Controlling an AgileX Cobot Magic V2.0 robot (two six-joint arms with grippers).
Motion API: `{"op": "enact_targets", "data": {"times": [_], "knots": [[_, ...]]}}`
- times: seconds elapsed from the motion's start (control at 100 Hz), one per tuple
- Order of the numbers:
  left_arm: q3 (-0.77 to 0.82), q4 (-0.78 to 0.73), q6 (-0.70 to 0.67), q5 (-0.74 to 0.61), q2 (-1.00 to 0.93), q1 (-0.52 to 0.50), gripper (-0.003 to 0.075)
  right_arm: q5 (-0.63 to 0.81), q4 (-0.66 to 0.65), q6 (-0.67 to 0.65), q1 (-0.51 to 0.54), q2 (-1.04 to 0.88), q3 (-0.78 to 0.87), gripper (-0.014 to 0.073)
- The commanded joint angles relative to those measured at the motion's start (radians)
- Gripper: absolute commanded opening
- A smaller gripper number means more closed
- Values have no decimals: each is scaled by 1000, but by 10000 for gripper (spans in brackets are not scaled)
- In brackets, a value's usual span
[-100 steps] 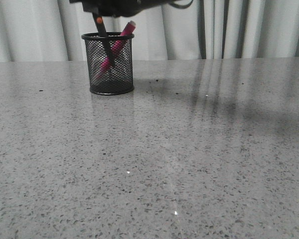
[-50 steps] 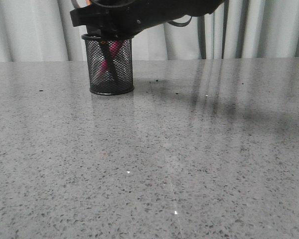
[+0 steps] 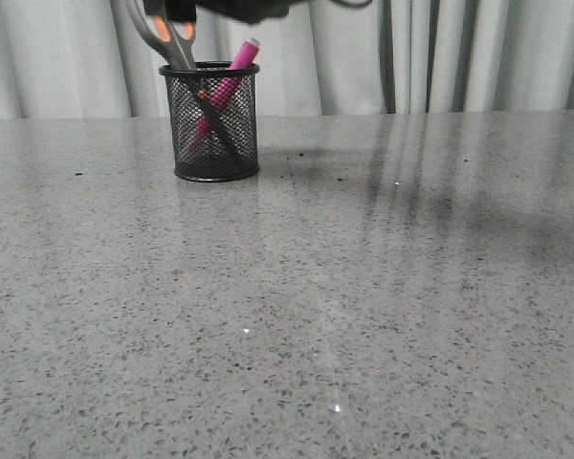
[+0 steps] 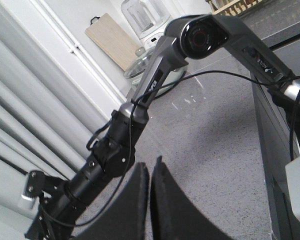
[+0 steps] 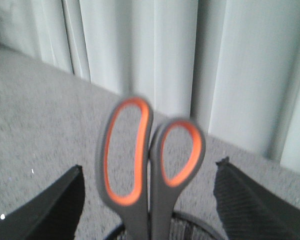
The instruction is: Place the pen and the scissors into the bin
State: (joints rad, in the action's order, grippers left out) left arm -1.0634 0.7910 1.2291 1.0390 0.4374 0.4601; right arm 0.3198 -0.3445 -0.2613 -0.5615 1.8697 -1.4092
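The black mesh bin (image 3: 210, 124) stands at the table's far left. Out of it sticks the pink pen (image 3: 239, 59), leaning right. The scissors (image 3: 169, 36) stand in the bin too, blades down and grey-orange handles leaning left above the rim. My right gripper (image 5: 150, 165) hangs just above the bin and is open. Its fingers (image 5: 45, 210) are spread wide on either side of the scissors' handles (image 5: 140, 155) without touching them. The bin's rim (image 5: 200, 231) shows below. My left gripper (image 4: 150, 164) is shut on nothing, well away from the bin.
Pale curtains (image 3: 67, 57) hang right behind the bin at the table's far edge. The grey speckled table (image 3: 344, 287) stretches toward me. In the left wrist view the right arm (image 4: 140, 115) reaches across, with a cutting board (image 4: 112, 37) and a blender (image 4: 142, 15) beyond.
Half a second ago the right gripper was low over the bin's rim with the scissors. It has since let go and risen, and the scissors now stand in the bin leaning left.
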Motion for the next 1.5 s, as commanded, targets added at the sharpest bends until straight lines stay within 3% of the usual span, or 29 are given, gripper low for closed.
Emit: {"op": "enact_targets", "data": {"times": [0.0,0.08,0.12,0.17,0.29,0.46,0.56,0.65,0.92,1.28,1.49], "knots": [[-16,51,-13,-52,15,7,-19,74,10,4,6,-111,-31,507],[-16,51,-26,-64,15,7,-19,46,10,4,6,-167,-31,485],[-15,47,-48,-79,15,7,-19,14,10,4,6,-204,-31,428],[-7,42,-88,-104,13,7,-19,-32,4,4,4,-251,-31,310],[55,31,-142,-214,-17,7,-19,-148,-58,4,-6,-380,-7,-78],[234,50,-236,-532,-96,7,-19,-159,-195,6,-20,-616,151,-69],[361,114,-270,-713,-135,7,-19,-171,-205,6,-20,-768,298,-69],[464,189,-270,-793,-146,7,-19,-210,-205,6,-20,-912,448,-69],[635,257,-270,-795,-146,7,-19,-271,-205,6,-18,-1203,781,-69],[653,275,-270,-784,-146,7,-19,-198,-210,6,-18,-1515,957,-69],[653,275,-270,-757,-146,7,-19,-279,-210,6,-18,-1683,1015,-69]]}}
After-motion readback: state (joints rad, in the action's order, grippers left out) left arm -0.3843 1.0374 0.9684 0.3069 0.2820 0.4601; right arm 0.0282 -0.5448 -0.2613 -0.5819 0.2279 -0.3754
